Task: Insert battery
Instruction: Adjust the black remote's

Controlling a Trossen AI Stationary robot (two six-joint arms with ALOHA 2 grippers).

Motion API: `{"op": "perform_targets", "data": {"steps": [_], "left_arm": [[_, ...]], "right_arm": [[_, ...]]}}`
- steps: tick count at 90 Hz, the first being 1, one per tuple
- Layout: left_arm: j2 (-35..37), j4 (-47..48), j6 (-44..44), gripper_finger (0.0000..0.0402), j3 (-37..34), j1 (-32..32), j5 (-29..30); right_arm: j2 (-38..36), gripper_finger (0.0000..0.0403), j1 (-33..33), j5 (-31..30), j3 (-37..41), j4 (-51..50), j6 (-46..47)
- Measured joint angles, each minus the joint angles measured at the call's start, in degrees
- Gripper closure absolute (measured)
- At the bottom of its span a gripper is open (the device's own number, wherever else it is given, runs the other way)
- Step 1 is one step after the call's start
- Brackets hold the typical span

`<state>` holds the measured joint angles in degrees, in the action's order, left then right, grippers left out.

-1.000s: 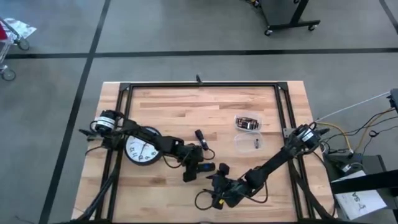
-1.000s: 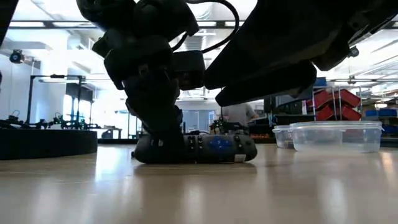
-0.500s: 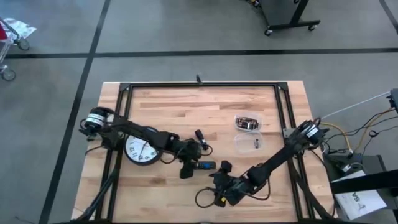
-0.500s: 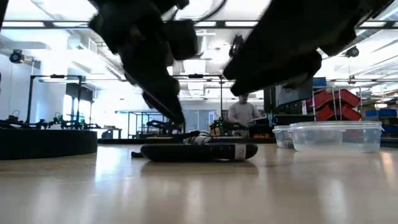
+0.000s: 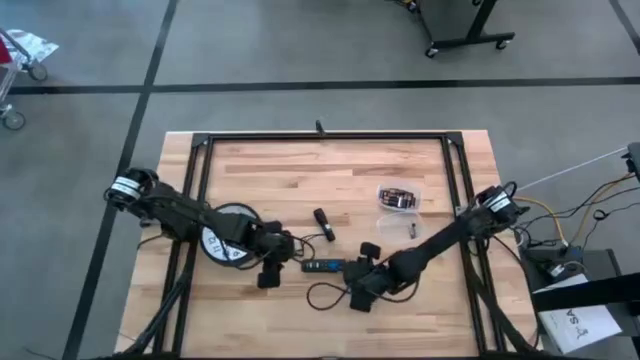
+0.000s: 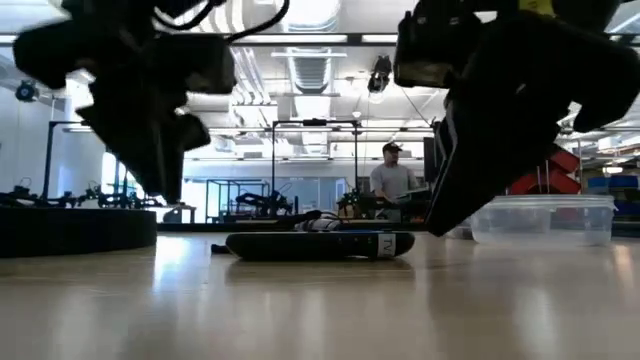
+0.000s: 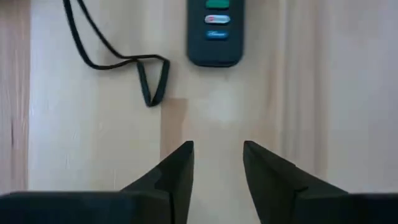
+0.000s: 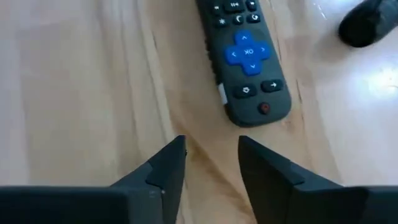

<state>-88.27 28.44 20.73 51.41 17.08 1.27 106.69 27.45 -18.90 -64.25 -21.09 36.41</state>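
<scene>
- The remote [image 5: 324,267] lies flat on the wooden surface [image 5: 300,180], buttons up, between the two grippers and touched by neither.
- The left gripper [image 7: 217,163] hangs just beside one end of the remote, its fingers a narrow way apart with nothing between them; that end shows a green and a blue button in the left wrist view.
- The right gripper [image 8: 211,158] hangs just beside the other end, fingers likewise a narrow way apart and empty; the blue direction pad [image 8: 248,51] is near that end.
- A thin black cord [image 7: 118,59] lies looped on the surface near the remote.
- A round wall clock [image 5: 222,243] lies face up under the left arm, partly hidden by it.
- Two clear plastic tubs sit toward the right: one [image 5: 398,197] holds small dark items, too small to name, and the other [image 5: 400,230] lies just beside it.
- A small black piece [image 5: 322,219] lies on the surface past the remote.
- In the low view a person [image 6: 390,178] stands in the room beyond the surface.
</scene>
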Motion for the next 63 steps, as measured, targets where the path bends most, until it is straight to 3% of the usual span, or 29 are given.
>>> {"op": "perform_targets", "data": {"steps": [30, 44, 63], "left_arm": [[-4.6, -21.5, -0.8, 0.0347, -7.4, 0.2, 0.8], [-7.6, -23.3, -3.1, 0.0363, -6.9, 0.2, 1.1], [-9.6, -26.0, -3.6, 0.0375, -6.1, 0.2, 1.4]], "right_arm": [[0.2, 0.0369, -3.7, 4.8, 0.0, -1.3, -2.7], [0.2, 0.0398, -4.6, 5.0, 0.0, -0.9, -3.4], [0.2, 0.0401, -4.9, 5.2, 0.1, -0.9, -3.5]]}}
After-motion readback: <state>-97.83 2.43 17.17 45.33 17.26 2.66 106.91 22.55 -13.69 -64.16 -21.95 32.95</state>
